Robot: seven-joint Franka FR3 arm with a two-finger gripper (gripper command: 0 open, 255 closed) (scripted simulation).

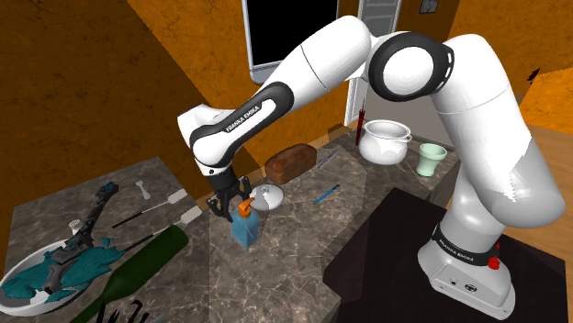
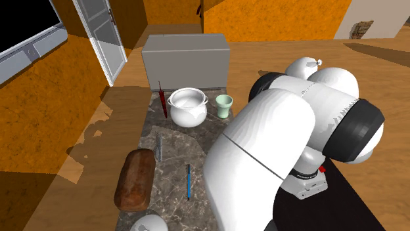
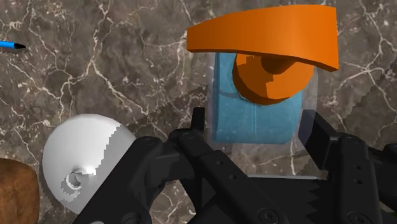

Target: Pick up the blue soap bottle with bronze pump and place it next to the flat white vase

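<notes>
- Gripper (image 1: 231, 206) (image 3: 256, 124): all-black, two-finger, on the white arm. It is lowered over the soap bottle, with one finger (image 3: 198, 124) at each side of the bottle's body. No gap shows, so it is closed on the bottle.
- Blue soap bottle with a flat orange pump head (image 1: 245, 226) (image 3: 254, 118): upright between the gripper's fingers. In the shoulder view its base appears to sit on the worktop, just beside the vase and not touching it.
- Flat white vase, round, with a small opening (image 1: 266, 195) (image 2: 148, 224) (image 3: 83, 159): on the worktop between the soap bottle and the loaf.
- Dark marbled stone worktop (image 1: 303, 225) (image 2: 172, 164) (image 3: 95, 70): carries all items listed.
- Brown bread loaf (image 1: 292, 161) (image 2: 135, 178) (image 3: 14, 191): lying near the vase, on its far side from the bottle.
- Slim blue pen (image 1: 326, 194) (image 2: 188, 182) (image 3: 9, 45): lying flat, near the loaf, well apart from the bottle.
- White round two-handled pot (image 1: 386, 142) (image 2: 188, 107): at the worktop's far end.
- Pale green cup (image 1: 430, 158) (image 2: 224, 105): just beside the pot.
- Dark green glass bottle (image 1: 138, 266): lying on its side toward the shoulder view's lower left.
- White plate (image 1: 18, 272): holds teal fragments, beside the green bottle.
</notes>
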